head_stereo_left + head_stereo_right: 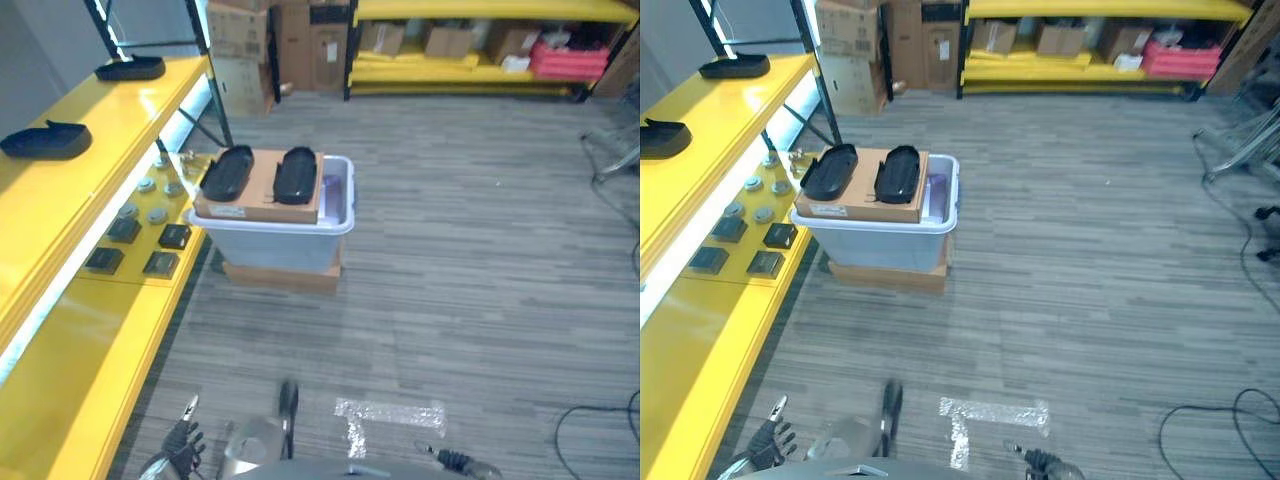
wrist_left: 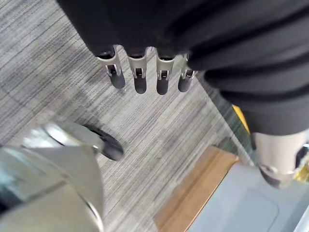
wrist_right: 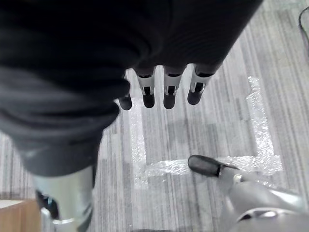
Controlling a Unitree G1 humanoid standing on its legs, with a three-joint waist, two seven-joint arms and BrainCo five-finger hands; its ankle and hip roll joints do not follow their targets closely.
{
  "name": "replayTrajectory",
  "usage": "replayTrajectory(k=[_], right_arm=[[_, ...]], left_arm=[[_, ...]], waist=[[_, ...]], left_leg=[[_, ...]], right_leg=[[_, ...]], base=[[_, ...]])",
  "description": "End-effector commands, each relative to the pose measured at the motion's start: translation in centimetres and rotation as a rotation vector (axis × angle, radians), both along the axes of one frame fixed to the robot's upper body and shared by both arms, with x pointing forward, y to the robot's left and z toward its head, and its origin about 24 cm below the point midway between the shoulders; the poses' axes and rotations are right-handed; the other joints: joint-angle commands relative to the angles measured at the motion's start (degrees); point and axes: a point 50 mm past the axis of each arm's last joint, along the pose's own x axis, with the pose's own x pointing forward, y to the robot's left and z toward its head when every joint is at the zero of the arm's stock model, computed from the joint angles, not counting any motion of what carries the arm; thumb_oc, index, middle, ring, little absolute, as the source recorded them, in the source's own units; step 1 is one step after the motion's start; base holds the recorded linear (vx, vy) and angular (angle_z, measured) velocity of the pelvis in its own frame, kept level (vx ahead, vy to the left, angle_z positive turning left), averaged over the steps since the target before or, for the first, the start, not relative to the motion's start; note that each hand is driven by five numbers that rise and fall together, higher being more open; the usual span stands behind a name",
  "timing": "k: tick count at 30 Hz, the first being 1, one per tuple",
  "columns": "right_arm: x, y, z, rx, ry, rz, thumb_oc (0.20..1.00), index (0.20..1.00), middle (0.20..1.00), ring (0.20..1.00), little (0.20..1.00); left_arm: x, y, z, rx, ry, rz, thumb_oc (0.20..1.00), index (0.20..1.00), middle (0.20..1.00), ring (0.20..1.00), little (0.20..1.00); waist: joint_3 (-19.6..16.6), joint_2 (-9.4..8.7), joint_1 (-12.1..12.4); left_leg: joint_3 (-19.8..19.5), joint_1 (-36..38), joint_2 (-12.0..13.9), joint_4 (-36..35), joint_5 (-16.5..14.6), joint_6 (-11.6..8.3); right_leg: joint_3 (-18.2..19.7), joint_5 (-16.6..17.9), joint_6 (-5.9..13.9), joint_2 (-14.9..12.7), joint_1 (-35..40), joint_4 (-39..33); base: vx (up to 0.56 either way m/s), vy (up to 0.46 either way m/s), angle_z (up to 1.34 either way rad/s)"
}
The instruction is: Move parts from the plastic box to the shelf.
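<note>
Two black parts [image 1: 46, 140] sit on the shelf [image 1: 100, 110], two [image 1: 295, 174] remain atop the plastic box [image 1: 335, 215]; both robot hands [image 2: 145, 72] [image 3: 164, 87] hang empty, fingers straight.

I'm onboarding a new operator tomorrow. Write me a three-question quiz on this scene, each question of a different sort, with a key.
1. True or false: two black oval parts lie on the cardboard sheet over the plastic box.
2. Multiple choice: the top board of the yellow shelf holds A) two black oval parts, B) a red crate, C) a bottle.
3. Fill in: the left hand and the right hand hang over the floor with straight fingers, holding ____.

Key: 1 true; 2 A, namely one nearer shelf part and one farther shelf part; 3 nothing.
</note>
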Motion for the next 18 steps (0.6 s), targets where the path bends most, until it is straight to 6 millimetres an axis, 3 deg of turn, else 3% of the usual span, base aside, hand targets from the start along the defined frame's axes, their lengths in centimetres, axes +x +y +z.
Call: replayTrajectory(k=[1, 2, 3, 4, 5, 6, 7, 8, 11, 13, 15, 16, 17, 18], right_arm=[[2.6, -0.8, 1.3, -0.042, -0.092, 0.103, 1.000, 1.000, 1.000, 1.000, 1.000], [3.3, -0.5, 1.4, -0.031, -0.091, 0.108, 1.000, 1.000, 1.000, 1.000, 1.000], [3.4, -0.4, 1.4, -0.028, -0.092, 0.107, 1.000, 1.000, 1.000, 1.000, 1.000], [3.6, 0.2, 1.2, -0.013, -0.087, 0.103, 1.000, 1.000, 1.000, 1.000, 1.000], [3.6, 0.3, 1.1, -0.011, -0.087, 0.104, 1.000, 1.000, 1.000, 1.000, 1.000], [3.7, 0.7, 1.0, -0.002, -0.086, 0.106, 1.000, 1.000, 1.000, 1.000, 1.000], [3.8, 1.3, 0.8, 0.015, -0.095, 0.109, 1.000, 1.000, 1.000, 1.000, 1.000], [3.8, 1.5, 0.8, 0.021, -0.103, 0.104, 1.000, 1.000, 1.000, 1.000, 1.000], [4.1, 1.7, 0.8, 0.023, -0.122, 0.080, 1.000, 1.000, 1.000, 1.000, 1.000], [3.9, 1.9, 0.8, 0.031, -0.146, 0.054, 1.000, 1.000, 1.000, 1.000, 1.000], [3.9, 1.8, 0.8, 0.030, -0.155, 0.034, 1.000, 1.000, 1.000, 1.000, 1.000], [3.7, 1.4, 0.9, 0.029, -0.163, 0.015, 1.000, 1.000, 1.000, 1.000, 1.000], [3.6, 1.4, 0.9, 0.029, -0.163, 0.012, 1.000, 1.000, 1.000, 1.000, 1.000], [3.3, 0.9, 0.9, 0.029, -0.161, -0.003, 1.000, 1.000, 1.000, 1.000, 1.000]], left_arm=[[-0.5, 1.8, 0.4, 0.063, -0.009, 0.053, 1.000, 1.000, 1.000, 1.000, 1.000], [-1.4, 2.0, 0.2, 0.080, 0.009, 0.045, 1.000, 1.000, 1.000, 1.000, 1.000], [-1.5, 2.0, 0.2, 0.082, 0.010, 0.044, 1.000, 1.000, 1.000, 1.000, 1.000], [-2.1, 2.1, 0.1, 0.088, 0.020, 0.030, 1.000, 1.000, 1.000, 1.000, 1.000], [-2.1, 2.1, 0.1, 0.088, 0.020, 0.026, 1.000, 1.000, 1.000, 1.000, 1.000], [-2.3, 2.2, 0.1, 0.097, 0.023, 0.003, 1.000, 1.000, 1.000, 1.000, 1.000], [-2.0, 2.1, 0.2, 0.106, 0.018, -0.055, 1.000, 1.000, 1.000, 1.000, 1.000], [-1.9, 2.0, 0.2, 0.107, 0.016, -0.080, 1.000, 1.000, 1.000, 1.000, 1.000], [-1.4, 1.6, 0.2, 0.112, 0.008, -0.115, 1.000, 1.000, 1.000, 1.000, 1.000], [-0.3, 1.7, 0.5, 0.102, -0.016, -0.141, 1.000, 1.000, 1.000, 1.000, 1.000], [0.1, 1.7, 0.6, 0.099, -0.020, -0.161, 1.000, 1.000, 1.000, 1.000, 1.000], [0.5, 1.4, 0.6, 0.100, -0.020, -0.183, 1.000, 1.000, 1.000, 1.000, 1.000], [0.5, 1.4, 0.6, 0.099, -0.020, -0.184, 1.000, 1.000, 1.000, 1.000, 1.000], [0.6, 0.9, 0.4, 0.090, -0.010, -0.187, 1.000, 1.000, 1.000, 1.000, 1.000]], waist=[[0.0, -0.52, 3.6], [-0.9, -0.23, 4.8], [-1.1, -0.27, 5.0], [-2.6, -0.83, 6.2], [-2.7, -0.93, 6.4], [-3.5, -1.54, 6.9], [-4.5, -2.25, 7.1], [-4.9, -2.27, 6.9], [-5.2, -1.38, 5.4], [-4.1, -1.69, 4.2], [-4.0, -1.97, 4.1], [-3.8, -2.34, 3.8], [-3.9, -2.37, 3.8], [-4.2, -2.49, 3.4]], left_leg=[[0.4, 1.8, -1.1, 1.3, 4.9, 0.93], [-0.3, 2.6, -2.3, 2.8, 3.7, 3.00], [-0.5, 2.6, -2.5, 3.1, 3.4, 3.22], [-1.0, 3.8, -4.8, 4.5, 0.9, 5.12], [-1.0, 3.9, -5.1, 4.6, 0.6, 5.34], [-0.8, 5.4, -7.1, 4.6, -1.1, 7.07], [-0.8, 8.9, -10.3, 3.2, -3.2, 9.89], [-1.1, 10.3, -11.4, 2.3, -3.7, 10.98], [-1.5, 13.2, -11.6, 0.9, -5.0, 12.25], [-1.9, 14.8, -10.8, 1.0, -6.2, 11.40], [-2.6, 14.7, -10.4, 1.3, -6.3, 10.72], [-3.8, 15.5, -10.1, 1.2, -6.6, 10.07], [-3.9, 15.5, -9.9, 1.2, -6.7, 9.95], [-4.6, 15.9, -9.3, 1.4, -7.3, 9.61]], right_leg=[[-2.8, 7.3, 5.98, 1.0, -6.1, 4.9], [-2.6, 4.2, 4.82, 1.7, -5.5, 8.4], [-2.4, 3.7, 4.70, 1.8, -5.3, 8.9], [-2.0, 0.3, 4.23, 2.1, -2.8, 11.2], [-2.0, 0.0, 4.22, 2.1, -2.5, 11.4], [-2.6, 0.7, 4.93, 1.6, -1.8, 14.1], [-3.4, 4.1, 6.94, 0.9, -2.3, 20.9], [-3.3, 6.3, 8.09, 0.5, -4.2, 25.7], [-1.8, 9.8, 9.72, 0.3, -11.2, 33.6], [-1.7, 7.4, 9.21, -0.4, -14.0, 28.9], [-1.7, 7.2, 9.07, -0.4, -14.2, 24.1], [-1.1, 7.2, 8.75, -0.8, -13.9, 17.4], [-0.9, 7.3, 8.66, -0.9, -13.8, 16.2], [0.5, 7.8, 8.30, -1.9, -13.1, 10.7]], base=[[0.53, 0.244, -0.58], [0.52, 0.240, -0.75], [0.72, 0.299, -0.55], [0.45, 0.157, -0.65], [0.54, 0.207, -0.71], [0.45, 0.248, -0.41], [0.52, 0.333, -0.05], [0.43, 0.305, 0.15], [0.27, 0.206, 0.55], [0.28, 0.010, 0.38], [0.21, -0.094, 0.51], [0.16, -0.101, 0.86], [0.30, -0.162, 0.62], [0.27, -0.128, 0.23]])
